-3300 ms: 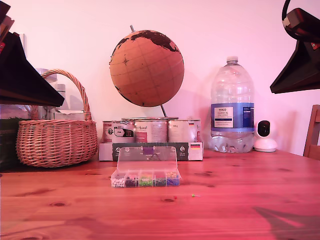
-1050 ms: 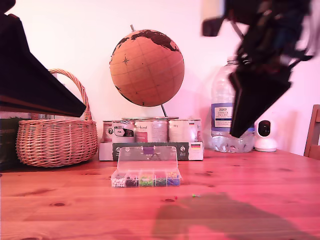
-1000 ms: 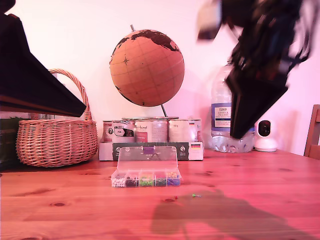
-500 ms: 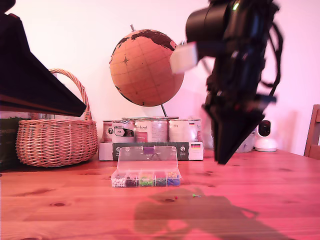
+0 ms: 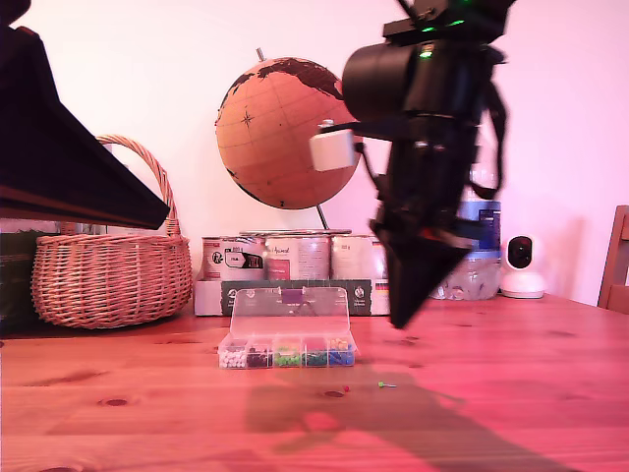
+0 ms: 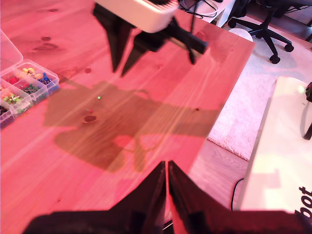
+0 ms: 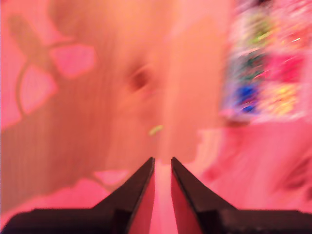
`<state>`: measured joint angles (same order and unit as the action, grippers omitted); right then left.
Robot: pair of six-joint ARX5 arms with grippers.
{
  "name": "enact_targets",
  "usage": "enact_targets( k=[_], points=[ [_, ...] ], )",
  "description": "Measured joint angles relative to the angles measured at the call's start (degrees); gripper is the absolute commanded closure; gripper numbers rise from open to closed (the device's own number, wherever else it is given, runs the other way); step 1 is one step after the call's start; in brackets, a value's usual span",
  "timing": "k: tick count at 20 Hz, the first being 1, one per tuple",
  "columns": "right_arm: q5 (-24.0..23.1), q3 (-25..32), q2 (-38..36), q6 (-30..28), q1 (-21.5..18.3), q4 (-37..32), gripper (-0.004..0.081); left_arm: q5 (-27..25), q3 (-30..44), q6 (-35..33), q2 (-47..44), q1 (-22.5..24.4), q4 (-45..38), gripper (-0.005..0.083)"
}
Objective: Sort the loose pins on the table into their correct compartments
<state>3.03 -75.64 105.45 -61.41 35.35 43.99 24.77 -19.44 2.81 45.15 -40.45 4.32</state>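
The loose pin [image 5: 384,384] lies close to a red one on the bare surface [image 5: 511,393], a green speck just in front of the clear organiser box [image 5: 286,351] and a little toward the exterior view's right of it; it also shows in the first wrist view [image 6: 99,97] and, smeared, in the second wrist view [image 7: 155,129]. It sits near a dark knot in the wood and the red pin, apart from everything else, which I judge makes a straight descent possible.

My second pincer [image 7: 161,181] hangs above the pin, tips pointing down at the planks, jaws parted by only a narrow slit and holding nothing; in the exterior view [image 5: 405,300] it is the arm in mid-frame, not yet touching the wood. That narrow gap suits so tiny a head, I think. My first pincer [image 6: 167,178] is parked high and well apart, looking down on the scene, its jaws all but closed and empty.

The box's lid stands up open, so the cells of white, dark, green, pink and yellow-blue are ready to receive the pin.

Behind the box are a cardboard tray of tins [image 5: 295,270], a globe [image 5: 275,133], a wicker basket [image 5: 110,270] and a small white camera [image 5: 520,267] against a pale wall. The first wrist view shows the surface's edge, a rug and office chair wheels beyond
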Motion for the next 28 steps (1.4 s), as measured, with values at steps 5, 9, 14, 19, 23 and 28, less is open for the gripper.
enact_targets(
  k=[5,9,14,19,23,28],
  points=[
    [0.9,-0.3,2.6,0.0,0.0,0.2,0.0681,-0.3,0.0,0.0,0.0,0.0,0.0,0.0795],
    [1.5,-0.3,3.9,0.0,0.0,-0.4,0.0681,-0.4,0.0,0.0,0.0,0.0,0.0,0.0795],
    [2.5,-0.3,3.9,0.0,0.0,-1.7,0.0681,-0.8,0.0,0.0,0.0,0.0,0.0,0.0795],
    [2.3,-0.3,5.1,0.0,0.0,-2.0,0.0681,-0.8,0.0,0.0,0.0,0.0,0.0,0.0795],
    [1.6,-0.3,7.3,0.0,0.0,-2.4,0.0681,-0.8,0.0,0.0,0.0,0.0,0.2,0.0795],
    [1.0,-0.3,7.6,0.0,0.0,-2.4,0.0681,-1.2,0.0,0.0,0.0,0.0,0.3,0.0795]
  ],
)
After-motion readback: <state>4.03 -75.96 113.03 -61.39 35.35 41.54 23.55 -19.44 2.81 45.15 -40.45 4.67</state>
